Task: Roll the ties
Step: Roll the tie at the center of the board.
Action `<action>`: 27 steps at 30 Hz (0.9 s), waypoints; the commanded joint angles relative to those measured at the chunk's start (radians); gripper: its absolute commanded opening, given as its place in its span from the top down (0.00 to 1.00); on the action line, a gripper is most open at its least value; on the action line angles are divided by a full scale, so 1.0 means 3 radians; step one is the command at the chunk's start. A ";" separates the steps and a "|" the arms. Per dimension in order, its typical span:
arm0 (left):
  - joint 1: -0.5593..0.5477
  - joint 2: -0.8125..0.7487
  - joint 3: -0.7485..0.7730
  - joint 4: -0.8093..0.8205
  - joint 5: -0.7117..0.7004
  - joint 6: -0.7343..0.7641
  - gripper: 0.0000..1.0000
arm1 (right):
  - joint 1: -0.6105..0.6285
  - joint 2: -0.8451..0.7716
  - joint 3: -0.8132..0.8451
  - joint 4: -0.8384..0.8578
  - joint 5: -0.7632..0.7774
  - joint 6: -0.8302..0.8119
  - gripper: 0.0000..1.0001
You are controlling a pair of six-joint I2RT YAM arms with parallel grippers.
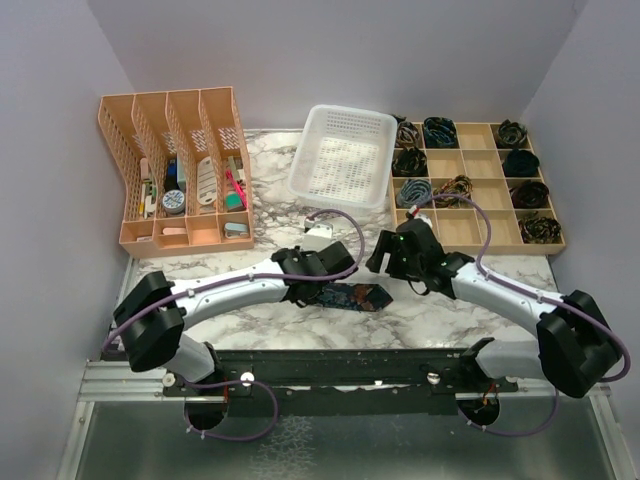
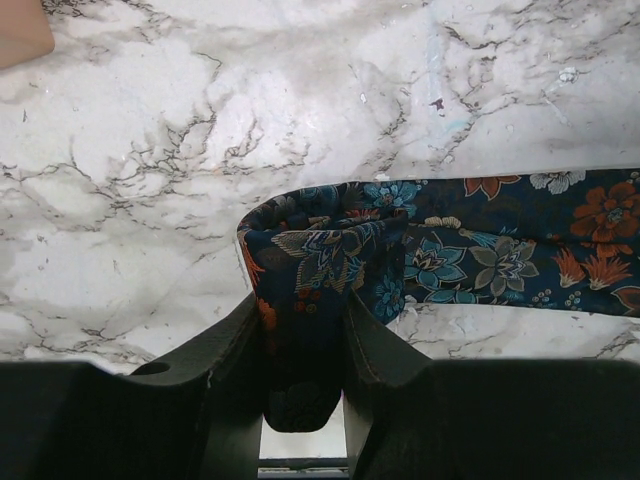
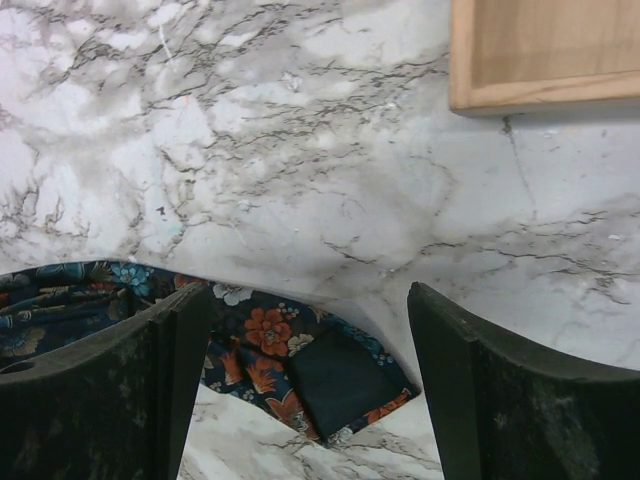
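Observation:
One of the ties (image 1: 355, 297), dark navy with orange, blue and white flowers, lies on the marble table (image 1: 300, 320) between the two arms. My left gripper (image 2: 305, 330) is shut on its folded-over left end (image 2: 320, 250), and the rest of the tie (image 2: 520, 250) runs off to the right. My right gripper (image 3: 310, 340) hovers open above the tie's pointed right end (image 3: 335, 380), whose dark lining faces up. Nothing sits between the right fingers (image 3: 150, 380).
A white mesh basket (image 1: 345, 155) stands at the back centre. At the back right, a wooden compartment tray (image 1: 470, 185) holds several rolled ties; its corner (image 3: 545, 50) shows in the right wrist view. An orange file organiser (image 1: 180, 170) stands back left.

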 commanded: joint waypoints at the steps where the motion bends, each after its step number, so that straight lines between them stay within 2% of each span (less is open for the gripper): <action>1: -0.0167 0.0293 0.0251 -0.0315 -0.0397 -0.0138 0.68 | -0.0121 -0.0117 -0.0102 -0.0078 0.0034 0.0067 0.15; 10: -0.0434 0.1077 0.0814 -0.0718 -0.0648 -0.0285 0.67 | -0.0292 -0.0230 -0.0218 -0.0076 -0.0043 0.0063 0.13; 15: -0.0543 0.1401 0.1085 -0.0739 -0.0640 -0.0314 0.63 | -0.0338 -0.0263 -0.0242 -0.0085 -0.0059 0.0043 0.12; 20: -0.0577 0.1523 0.1238 -0.0705 -0.0565 -0.0344 0.58 | -0.0376 -0.0274 -0.0256 -0.0093 -0.0066 0.0019 0.11; 27: -0.0582 0.1483 0.1144 -0.0367 -0.0262 -0.0220 0.45 | -0.0407 -0.0240 -0.0249 -0.0082 -0.0120 -0.0012 0.11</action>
